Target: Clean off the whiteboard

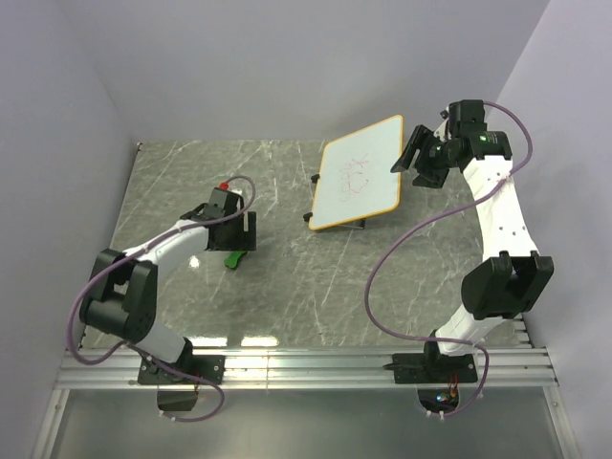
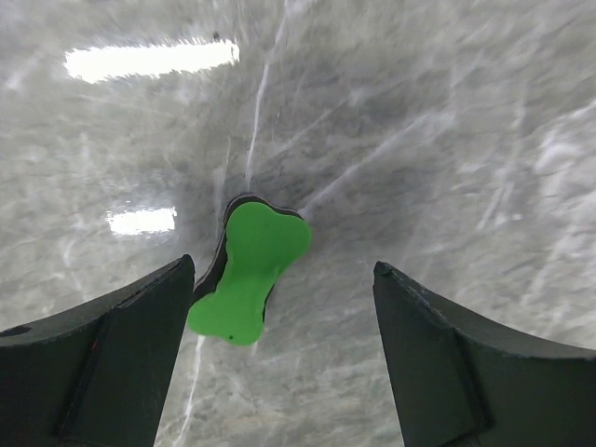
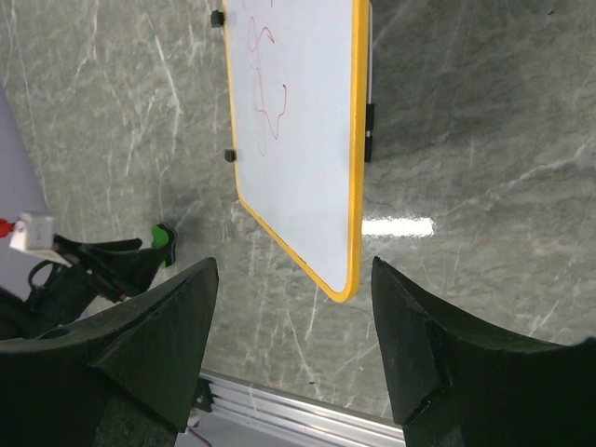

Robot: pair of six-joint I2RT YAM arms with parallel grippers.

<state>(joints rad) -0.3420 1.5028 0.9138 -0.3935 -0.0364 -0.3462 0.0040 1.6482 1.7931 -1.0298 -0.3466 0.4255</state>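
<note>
The whiteboard (image 1: 359, 174) lies tilted on small black feet at the table's middle back, white with an orange rim and red scribbles on it. It also shows in the right wrist view (image 3: 298, 140), where its near corner sits between my fingers. My right gripper (image 1: 409, 158) (image 3: 293, 265) is open and empty, hovering above the board's right edge. The green bow-shaped eraser (image 1: 232, 256) (image 2: 250, 270) lies flat on the table. My left gripper (image 1: 239, 234) (image 2: 284, 270) is open just above it, with the eraser close to the left finger (image 2: 140, 326).
A grey marble table (image 1: 191, 191) is closed in by pale walls at the back and sides. An aluminium rail (image 1: 306, 368) runs along the near edge by the arm bases. The eraser (image 3: 164, 240) and left arm show at the lower left of the right wrist view.
</note>
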